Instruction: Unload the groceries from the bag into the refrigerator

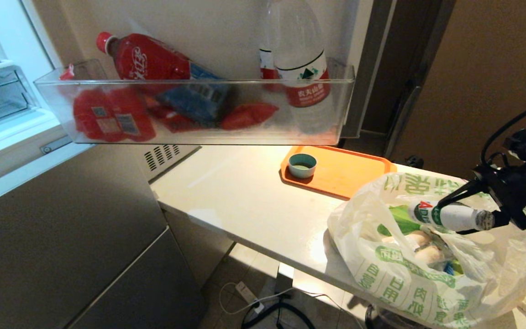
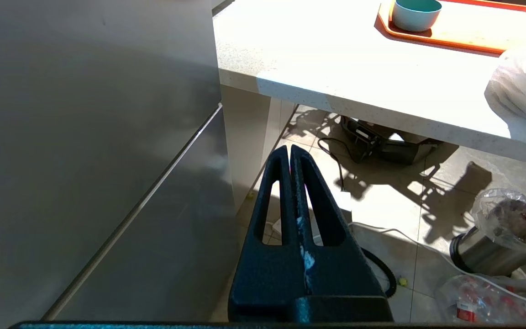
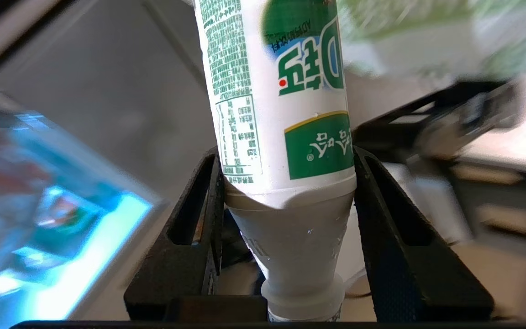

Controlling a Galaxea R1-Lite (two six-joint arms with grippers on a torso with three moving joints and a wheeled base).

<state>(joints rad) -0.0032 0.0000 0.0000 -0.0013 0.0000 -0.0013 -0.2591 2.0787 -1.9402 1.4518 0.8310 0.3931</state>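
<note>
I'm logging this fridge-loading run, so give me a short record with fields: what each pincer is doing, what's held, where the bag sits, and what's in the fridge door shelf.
right pincer: shut on the white bottle, held sideways above the bag
left pincer: shut, empty, low beside the refrigerator
bag: on the counter, open, pale lumps and green packs inside
door shelf: red bottle lying down, water bottle upright
tray: orange, on the counter behind the bag, holds a teal cup
</note>
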